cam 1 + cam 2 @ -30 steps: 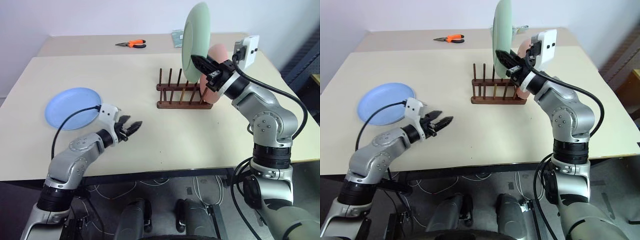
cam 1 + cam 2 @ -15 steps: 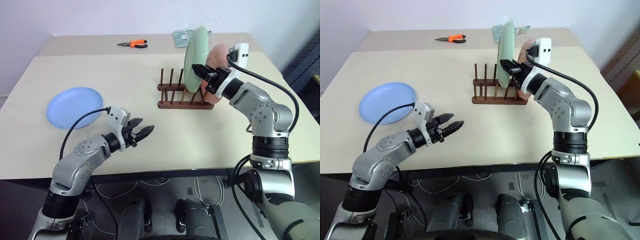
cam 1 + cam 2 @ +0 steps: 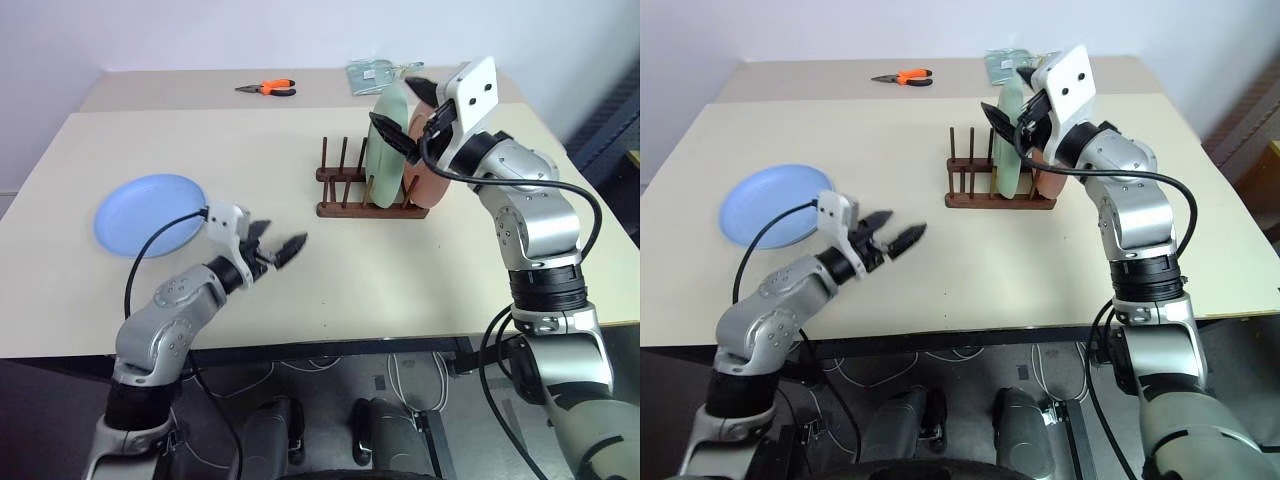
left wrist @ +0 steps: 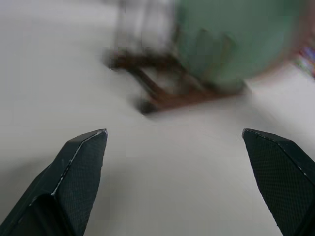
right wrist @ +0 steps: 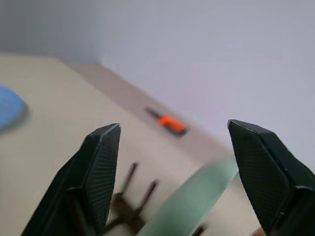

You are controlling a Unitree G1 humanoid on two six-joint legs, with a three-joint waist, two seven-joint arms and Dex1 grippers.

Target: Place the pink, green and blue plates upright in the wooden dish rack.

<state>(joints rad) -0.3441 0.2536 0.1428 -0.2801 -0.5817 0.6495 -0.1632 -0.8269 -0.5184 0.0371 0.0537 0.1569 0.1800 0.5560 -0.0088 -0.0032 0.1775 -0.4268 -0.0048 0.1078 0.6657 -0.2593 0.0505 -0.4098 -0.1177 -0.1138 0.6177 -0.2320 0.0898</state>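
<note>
Broad beige table (image 3: 300, 190) underneath everything, with the wooden dish rack (image 3: 345, 192) toward its far side. Two of three plates already upright in the rack: green plate (image 3: 385, 150) standing between the pegs, pink plate (image 3: 428, 170) just behind it at the rack's right end. Blue plate (image 3: 148, 214) lying flat on the table near the left edge, well apart from the rack. Right gripper (image 3: 1012, 108) spread wide astride the green plate's top rim, apparently letting go, no clamp visible. Left gripper (image 3: 276, 247) wide apart and empty, hovering above the table between the blue plate and the rack. Step in hand, by the look of it: release of the second plate. Next move likely calls for a reach to the blue plate, a pinch on its thin rim, a tilt to vertical and a slot among the free pegs. Orange pliers (image 3: 268, 88) lying far back. Hard to make out: exact pegs holding each plate, most of the pink plate behind the green one, and the blurred rack in the left wrist view.
</note>
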